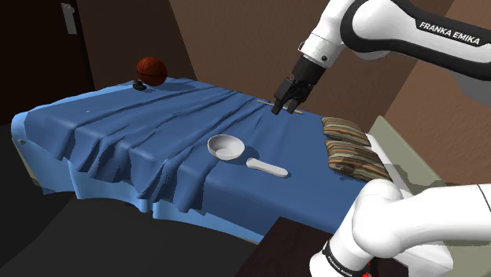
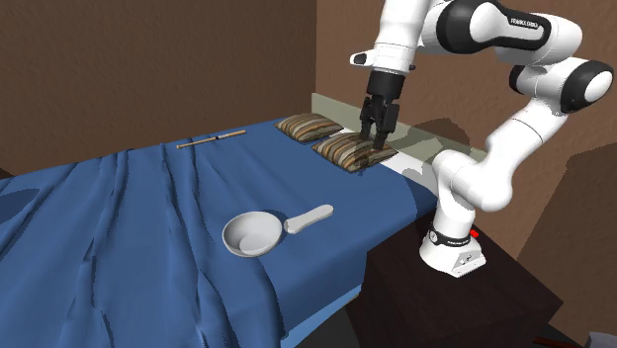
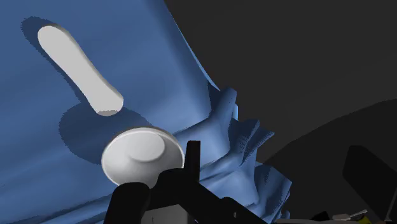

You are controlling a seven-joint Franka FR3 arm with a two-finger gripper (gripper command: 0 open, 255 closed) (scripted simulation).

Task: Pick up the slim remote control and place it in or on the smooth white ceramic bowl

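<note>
A slim white remote (image 1: 267,166) (image 2: 308,218) lies flat on the blue blanket, right beside a shallow white bowl (image 1: 226,146) (image 2: 251,234) and toward the stand from it. My black gripper (image 1: 285,101) (image 2: 376,133) hangs open in the air well above the bed, apart from both, with nothing between its fingers. In the wrist view the remote (image 3: 79,69) and the bowl (image 3: 141,154) lie far below, and the fingers (image 3: 193,156) stand wide apart.
The bed (image 1: 118,134) is covered by a wrinkled blue blanket. Two striped pillows (image 1: 346,130) (image 2: 354,151) lie at the end near the stand. A thin wooden stick (image 2: 211,139) rests on the far side. A brown ball (image 1: 152,70) sits at the far corner.
</note>
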